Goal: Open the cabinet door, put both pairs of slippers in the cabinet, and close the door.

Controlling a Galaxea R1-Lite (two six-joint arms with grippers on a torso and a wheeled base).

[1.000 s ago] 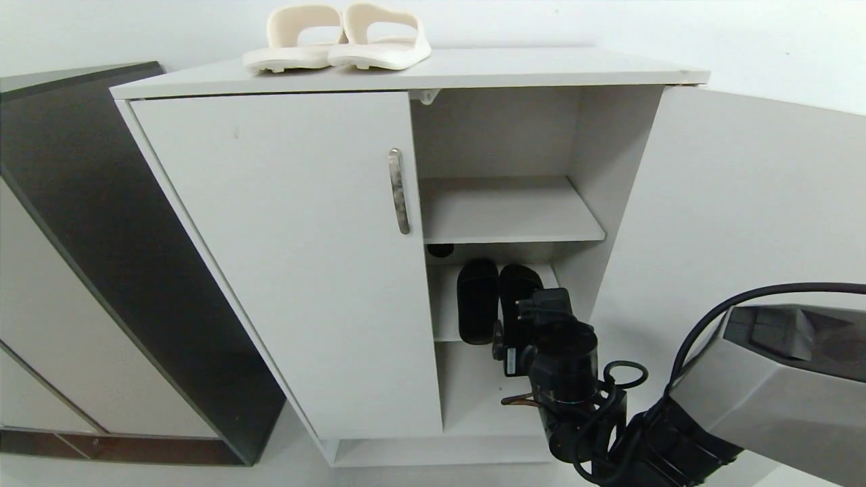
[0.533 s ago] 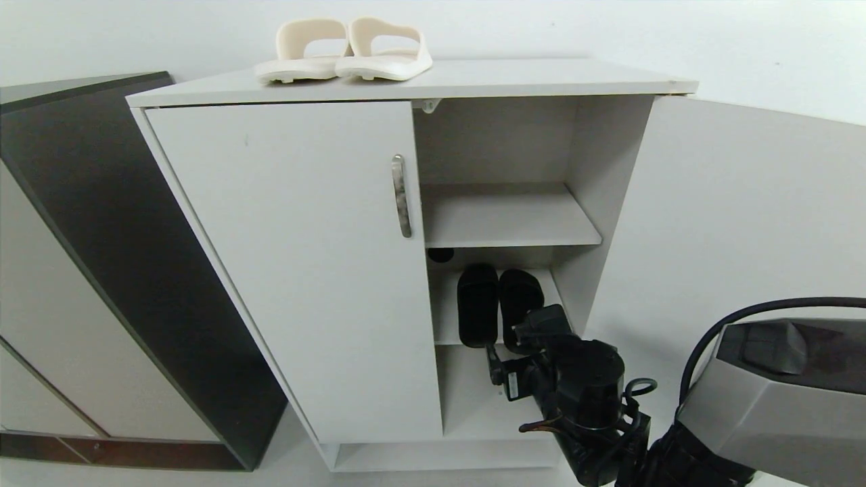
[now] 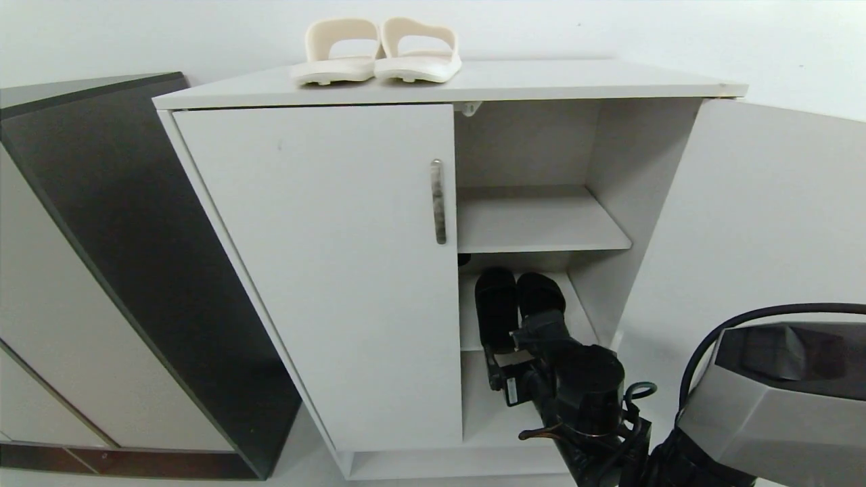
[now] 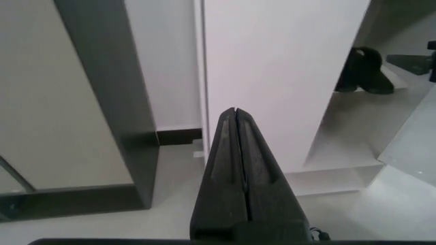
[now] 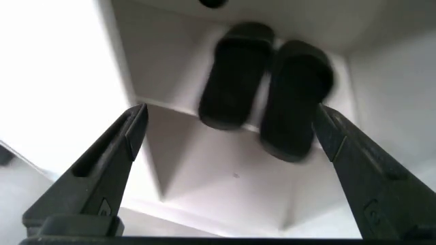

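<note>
My right pincer (image 3: 524,335), released with jaws spread wide, sits just in front of the black slippers (image 3: 517,304), which lie side by side on the middle shelf (image 3: 468,325) in the cabinet's opened half. The cream slippers (image 3: 379,54), broad-strapped and touching, rest on the cabinet (image 3: 575,76) top. They are above and left of that pincer, well apart, with long axes running back toward the wall. My left pincer (image 4: 235,116) is clenched on nothing, low before the closed door (image 3: 325,270). I judge the right arm nearer.
</note>
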